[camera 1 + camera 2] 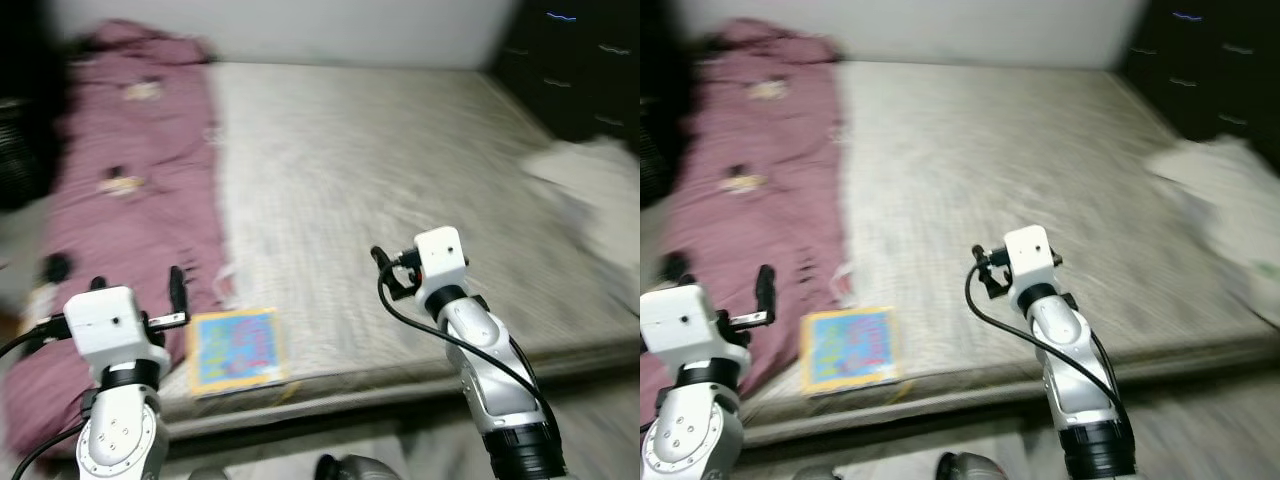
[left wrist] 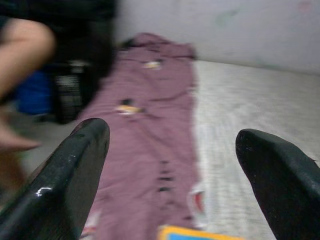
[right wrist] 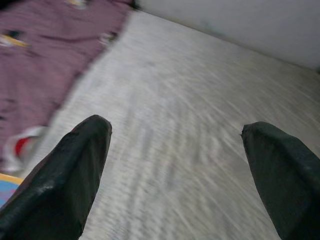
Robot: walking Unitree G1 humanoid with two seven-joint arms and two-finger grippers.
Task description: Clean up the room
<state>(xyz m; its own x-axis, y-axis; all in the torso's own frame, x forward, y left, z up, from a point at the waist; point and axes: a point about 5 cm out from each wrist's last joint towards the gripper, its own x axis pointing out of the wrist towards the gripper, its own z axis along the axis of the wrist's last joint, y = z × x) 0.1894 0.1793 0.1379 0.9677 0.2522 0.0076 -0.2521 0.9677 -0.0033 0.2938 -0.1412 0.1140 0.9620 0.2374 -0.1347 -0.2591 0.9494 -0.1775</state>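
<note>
The head views are blurred. A wide bed (image 1: 400, 180) with a pale grey woven cover fills the scene, and a maroon patterned blanket (image 1: 130, 200) lies along its left side, from the far wall to the near edge. A flat, square, blue-and-yellow picture book (image 1: 235, 350) rests on the bed at its near edge, just beside the blanket's hem.

The left tool (image 1: 112, 285) hangs over the near part of the blanket with its two black fingers (image 2: 65, 185) spread apart and nothing between them; the book lies just to its right, slightly nearer the bed's edge, and its yellow corner shows low between the fingers in the left wrist view. The right tool (image 3: 175, 175) is raised over bare cover toward the bed's middle, well apart from the book, fingers wide apart and empty.

A crumpled white cloth (image 1: 590, 190) lies at the bed's right side, and dark furniture (image 1: 575, 60) stands behind it.
</note>
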